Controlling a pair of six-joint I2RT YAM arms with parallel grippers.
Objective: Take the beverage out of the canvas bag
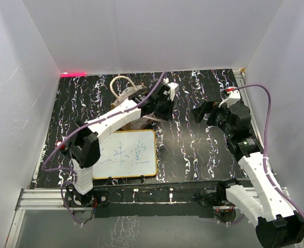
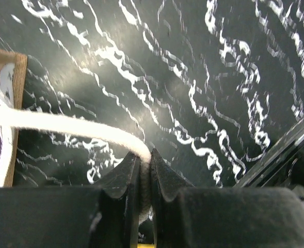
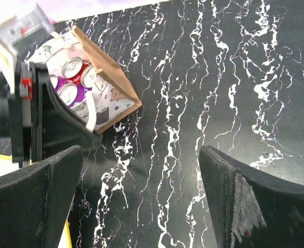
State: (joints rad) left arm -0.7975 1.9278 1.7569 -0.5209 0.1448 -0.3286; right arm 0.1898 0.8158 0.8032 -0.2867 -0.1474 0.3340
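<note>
**Bag held open, no drink out yet**

The canvas bag [image 3: 116, 85] sits on the far left part of the bench [image 1: 188, 150], just beyond the orange-framed whiteboard [image 1: 126, 155]. From above, the left arm hides much of it. In the right wrist view its mouth faces the camera, and the bag appears tipped that way. Four cans [image 3: 72, 67] show their silver tops inside, one with a purple body and one with red at the rim. They are packed close together, below the rim, and none has been lifted.

The left hand [image 2: 144, 158] is pinched tight on the bag's cream rope handle [image 2: 64, 128], which runs from between the fingers back to the bag at the left edge of that view. This grip looks like a hold to steady the bag or keep its mouth open, not a grab at a drink.

The right hand [image 3: 141, 151] is spread wide and holds nothing. It hangs over bare bench to the right of the bag, well apart from it, with its fingers aimed roughly at the opening.

By my reading, only the preparation is done: the bag is secured and its contents are exposed. The whole extraction remains. The right hand has to close the gap, straddle one can, grip it and draw it clear of the rim. The cans' tight packing and the second handle near the mouth may get in the way.
</note>
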